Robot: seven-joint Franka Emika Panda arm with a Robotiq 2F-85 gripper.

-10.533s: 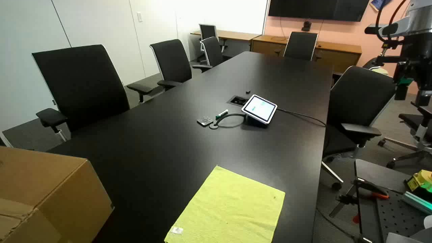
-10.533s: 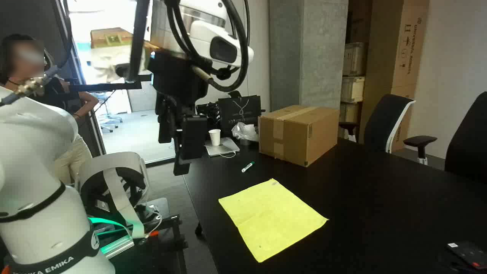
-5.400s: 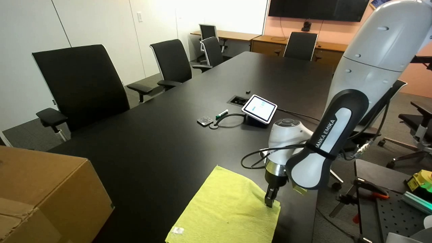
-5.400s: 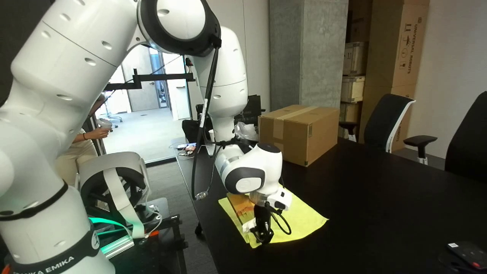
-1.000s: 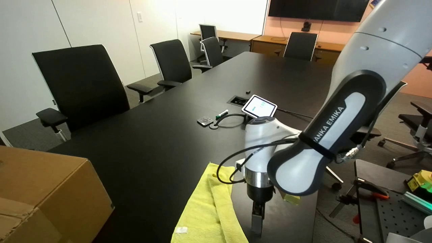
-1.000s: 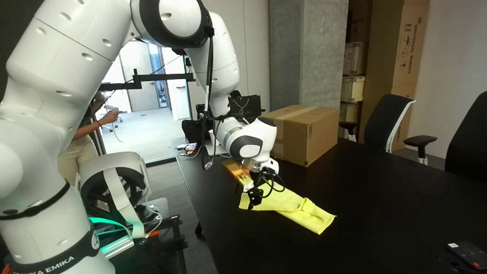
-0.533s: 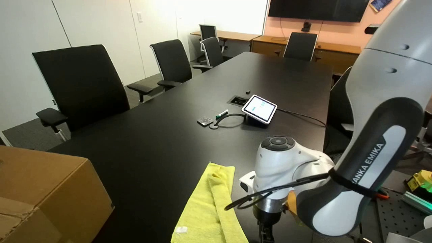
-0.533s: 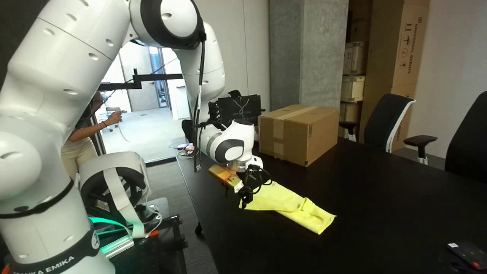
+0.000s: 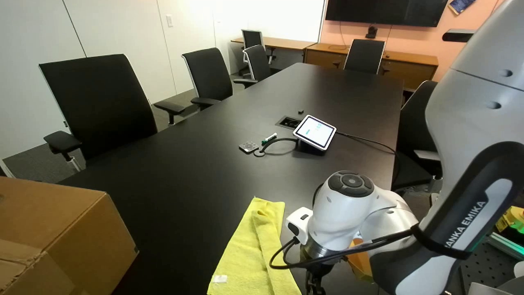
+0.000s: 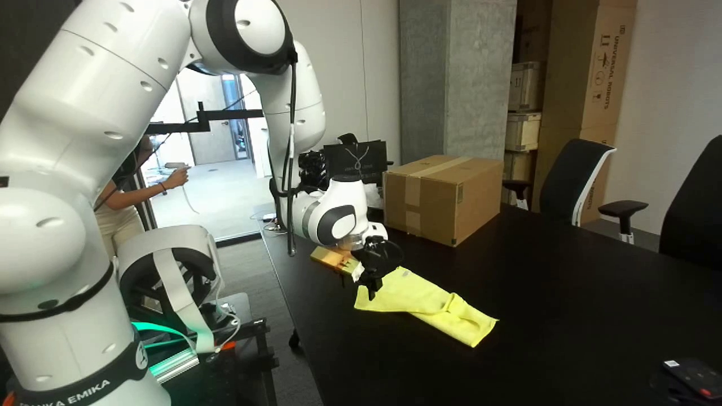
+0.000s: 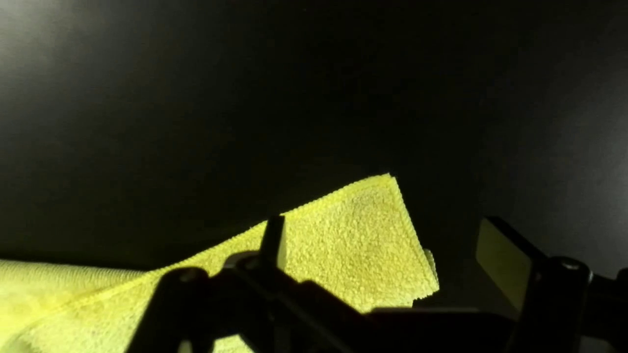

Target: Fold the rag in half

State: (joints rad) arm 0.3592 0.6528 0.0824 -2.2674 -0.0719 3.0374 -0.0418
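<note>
The end effector (image 11: 387,247) points downward, its fingers (image 11: 505,264) spread wide apart. In the wrist view, a corner of the rag (image 11: 343,250) shows in the gap between them; whether either finger touches it cannot be told. From there the rag stretches away across the worktop (image 10: 564,293), folded unevenly over itself. Farther out, apart from it, stands the cardboard box (image 10: 428,197).

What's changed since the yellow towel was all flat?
The side of the rag nearest the edge of the table has flipped inward, leaving a crooked fold. The gripper, on that side earlier, is now open at a corner, gripping nothing. The cardboard box and tablet stayed put.
</note>
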